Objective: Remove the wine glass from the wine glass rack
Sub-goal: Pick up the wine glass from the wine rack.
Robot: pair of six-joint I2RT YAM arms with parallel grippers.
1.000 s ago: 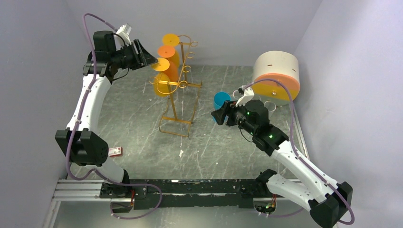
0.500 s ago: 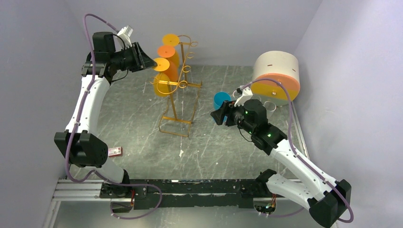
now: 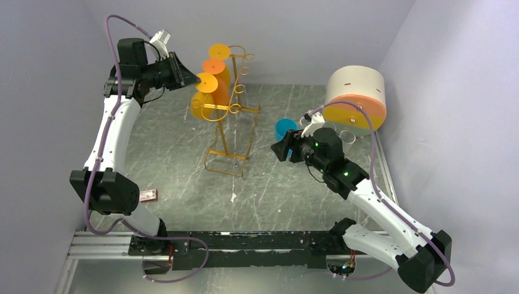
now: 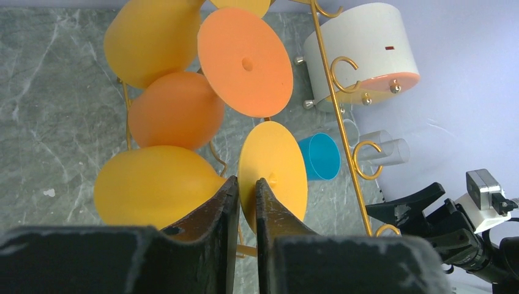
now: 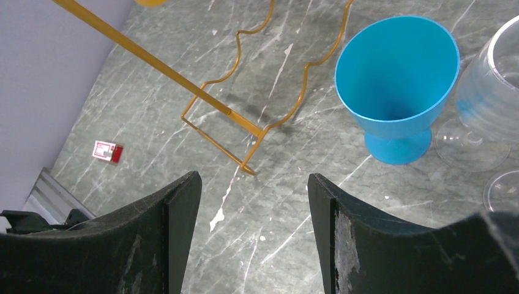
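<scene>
So, the glass (image 4: 153, 187), a yellow one, is on the rack (image 3: 232, 109), on the rack's left side near the top. It's slung with its foot (image 4: 283, 160) tipped toward the left arm and the bowl hanging lower, and as far as I can tell it isn't off the rack yet. My guess is it sits that way because the rack carries each glass by the stem in a wire hook. That leaves the foot disc as the part that sticks out and is easy to reach. Left gripper (image 4: 246, 184) is at the rack's left, high off the table (image 3: 177, 159), edge-on to that disc. Its fingers are almost together with only a thin slit between them, and the disc's rim is in the slit, so it reads as a pinch on the foot. Can't tell if it's firm enough to lift. The edge-on grip makes sense, since it likely lets the arm slide the stem back out of the hook. An orange glass (image 4: 174, 110) and a second yellow glass (image 4: 150, 37) hang just beside it on the same side of the rack, so pulling out could knock them. Right gripper (image 5: 254, 184) is right of the rack, well above the table, jaws wide apart, holding and touching nothing; parked out of the way, I'd say. A blue cup (image 5: 398, 79) stands upright right of the rack, with a clear glass (image 5: 489, 92) just beside it and a white drum (image 3: 355, 92) farther right.
</scene>
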